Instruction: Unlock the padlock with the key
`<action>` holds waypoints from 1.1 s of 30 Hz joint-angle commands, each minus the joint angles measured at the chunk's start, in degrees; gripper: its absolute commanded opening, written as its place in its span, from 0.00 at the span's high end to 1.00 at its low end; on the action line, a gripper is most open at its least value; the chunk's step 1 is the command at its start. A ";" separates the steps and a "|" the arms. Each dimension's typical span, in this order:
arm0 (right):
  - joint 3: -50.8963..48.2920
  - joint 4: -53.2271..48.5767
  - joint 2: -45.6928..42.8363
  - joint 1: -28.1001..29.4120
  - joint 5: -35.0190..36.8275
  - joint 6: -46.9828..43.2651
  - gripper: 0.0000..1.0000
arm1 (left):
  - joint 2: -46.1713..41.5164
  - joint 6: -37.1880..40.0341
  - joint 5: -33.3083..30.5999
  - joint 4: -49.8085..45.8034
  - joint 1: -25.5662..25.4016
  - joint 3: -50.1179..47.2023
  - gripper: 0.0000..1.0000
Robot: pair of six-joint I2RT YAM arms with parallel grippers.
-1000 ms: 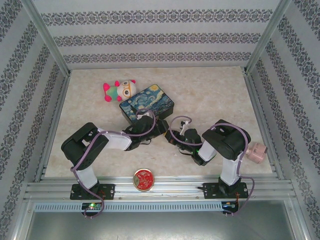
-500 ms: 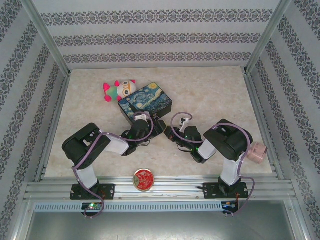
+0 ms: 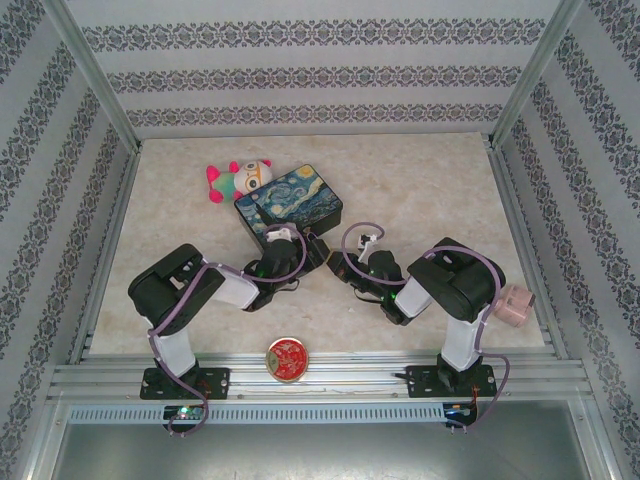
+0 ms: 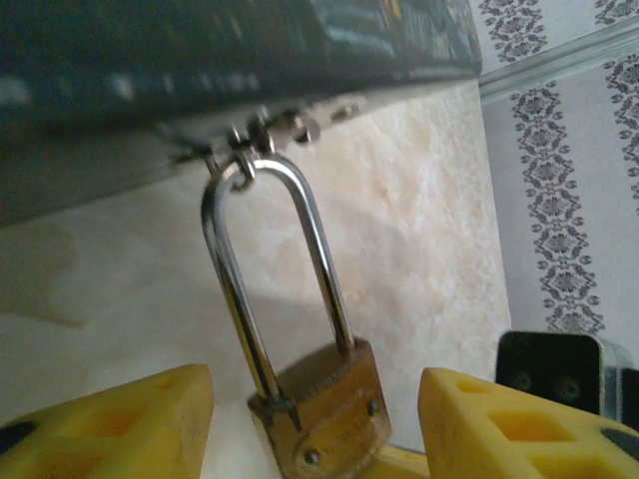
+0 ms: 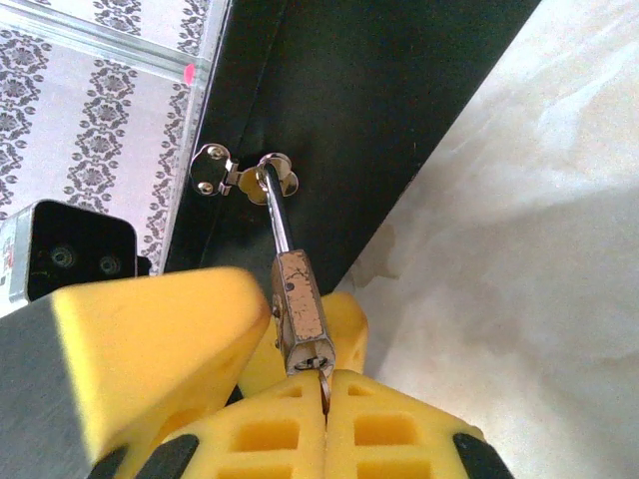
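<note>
- Right claw point(image 5: 324, 384): clenched, jaws pressed flat together on what looks like the key point(image 5: 321, 373). Only a sliver of metal shows, poking out toward the padlock's bottom end.
- Left claw point(image 4: 315, 387): released. Its jaws stand spread on either side of the padlock point(image 4: 324, 414) body, with a gap on each side in the left wrist view, so nothing is gripped.
- Step in hand, my read: seat the key in the keyway while you brace the lock.
- Do it well: close your left claw on the brass body so it can't swing. Then push the key straight along the body's axis with no sideways load, and twist only once it's fully in.
- Risk: the lock hangs loose on its shackle point(image 4: 228, 274). Push without bracing and it likely just pivots away.
- Padlock location: it is hooked through the small hasp point(image 4: 245, 165) on the front wall of the dark painted box point(image 3: 290, 200), between your two claws. I can't tell whether the body touches the tabletop point(image 3: 430, 190).
- Long axis: it runs from the hasp out away from the box. The shackle end is at the box and the keyhole end faces the right claw.
- The right wrist view has the lock edge-on, in line with the claw's seam, so alignment looks decent.
</note>
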 commanded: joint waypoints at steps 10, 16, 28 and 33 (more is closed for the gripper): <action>4.24 4.21 2.32 0.03 -0.90 0.74 0.95 | 0.14 6.26 -5.86 0.52 1.20 3.19 0.57; 5.11 4.24 3.14 0.10 -1.17 1.01 0.93 | -0.55 6.53 -6.88 0.08 1.29 2.64 0.69; 4.00 4.19 2.66 -0.06 -0.70 0.57 0.80 | -2.30 7.17 -4.32 -4.86 1.29 3.75 0.94; 1.96 4.19 0.73 -0.52 -0.22 -0.80 0.74 | -4.08 5.75 -2.57 -8.49 1.13 4.12 0.95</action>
